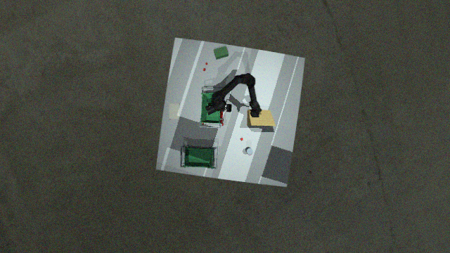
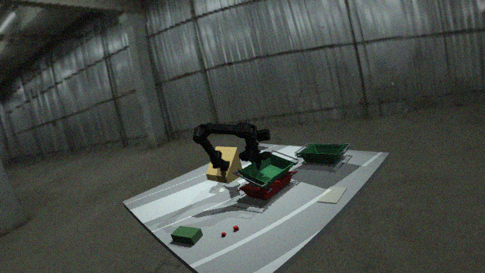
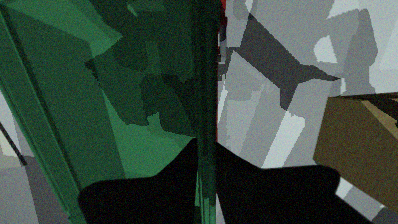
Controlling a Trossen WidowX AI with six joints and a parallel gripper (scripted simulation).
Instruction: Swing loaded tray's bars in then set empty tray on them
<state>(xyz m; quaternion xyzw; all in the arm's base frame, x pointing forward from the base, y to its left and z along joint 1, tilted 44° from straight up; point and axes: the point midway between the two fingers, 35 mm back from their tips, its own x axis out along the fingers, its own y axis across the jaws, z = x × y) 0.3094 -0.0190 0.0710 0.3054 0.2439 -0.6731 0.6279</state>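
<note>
One solid green block [image 1: 221, 52] [image 2: 186, 235], matte and rectangular, is lying near the closest corner of the grey-and-white table top [image 1: 232, 158] [image 2: 265, 227] [image 3: 250, 115] in the exterior view. Two tiny red pieces [image 1: 204, 69] [image 2: 236, 228] are sitting near it, and a flat cream square [image 1: 174, 110] [image 2: 333, 195] [image 3: 7, 147] is lying farther along.

Beyond these, a red plastic tray [image 1: 222, 117] [image 2: 267, 189] [image 3: 221, 25] with sloping walls is standing on the table; its contents are hidden. Directly above it, a translucent-looking green tray [image 1: 211, 117] [image 2: 269, 171] [image 3: 65, 100], smooth-sided and open-topped with thin wire bars at its ends, is tilting rather than lying level. Whether the two are touching cannot be told. The black gripper [image 1: 221, 109] [image 2: 258, 166] [image 3: 201, 141] is pinching one long wall of this upper tray, its fingers nearly together with the wall between them.

The jointed black arm [image 1: 251, 95] [image 2: 223, 129] is arching over beside a yellow wedge [image 1: 261, 118] [image 2: 227, 163] [image 3: 360, 135] with a flat sloping face. Farther off, another green tray [image 1: 200, 157] [image 2: 323, 153] is resting well apart from the pair, wire bars showing at its ends. Behind everything, a ribbed, streaky metal wall [image 2: 284, 68] is rising.
</note>
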